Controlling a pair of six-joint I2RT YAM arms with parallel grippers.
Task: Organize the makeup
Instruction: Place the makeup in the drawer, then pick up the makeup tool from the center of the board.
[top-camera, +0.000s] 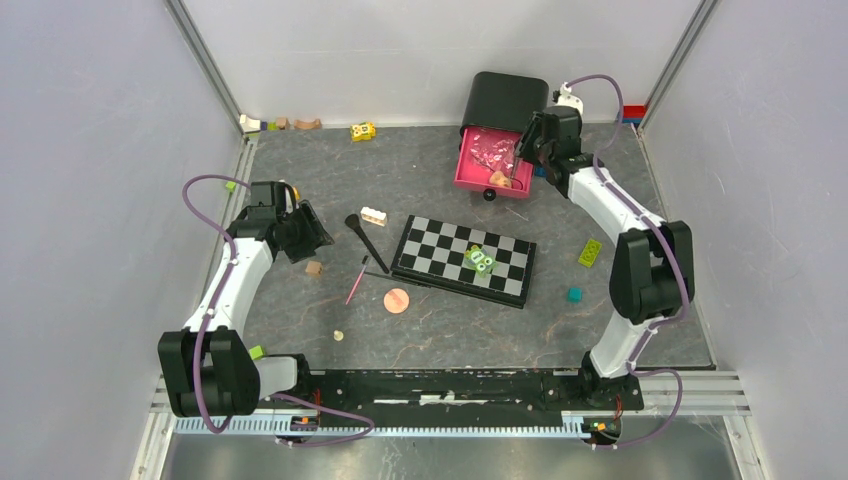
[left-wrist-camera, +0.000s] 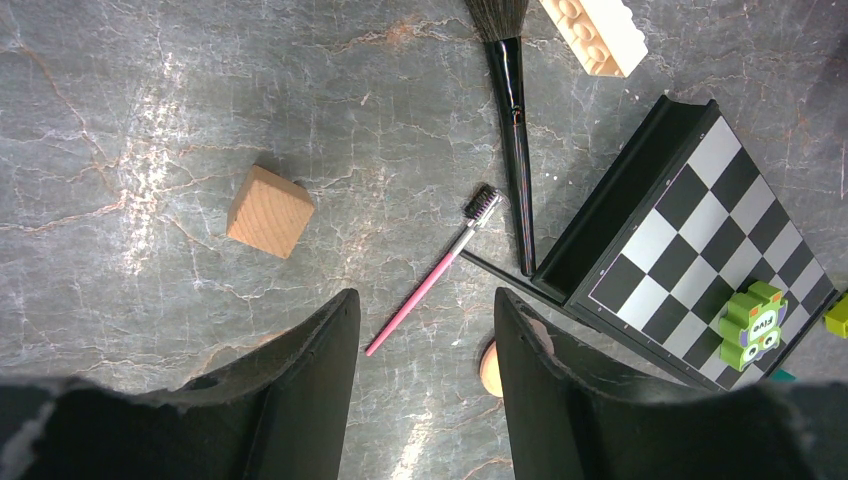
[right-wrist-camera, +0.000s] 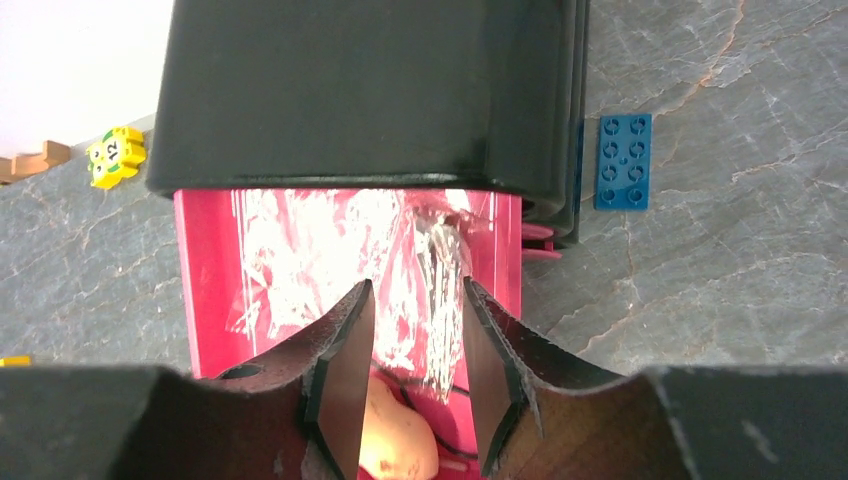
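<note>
On the table to the left of the chequered board (top-camera: 465, 260) lie a black long-handled brush (top-camera: 365, 240), a thin pink eyebrow brush and a round peach puff (top-camera: 397, 300). My left gripper (top-camera: 318, 240) hovers open above them. In its wrist view the pink eyebrow brush points between the jaws of the left gripper (left-wrist-camera: 425, 300), the black brush (left-wrist-camera: 512, 130) lies beyond, a dark pencil (left-wrist-camera: 505, 275) runs under the board, and the puff (left-wrist-camera: 490, 368) is half hidden by a finger. My right gripper (right-wrist-camera: 417, 287) stands open over the pink box (right-wrist-camera: 205, 270), holding nothing; a peach sponge (right-wrist-camera: 400, 440) lies below it.
The pink box (top-camera: 470, 172) is a drawer pulled out of a black case (top-camera: 505, 100), with crinkled clear plastic (right-wrist-camera: 330, 250) inside. Toy blocks lie around: wooden cube (left-wrist-camera: 269, 211), cream brick (left-wrist-camera: 595, 35), green figure (left-wrist-camera: 752, 325) on the board, blue plate (right-wrist-camera: 623, 160). Walls enclose three sides.
</note>
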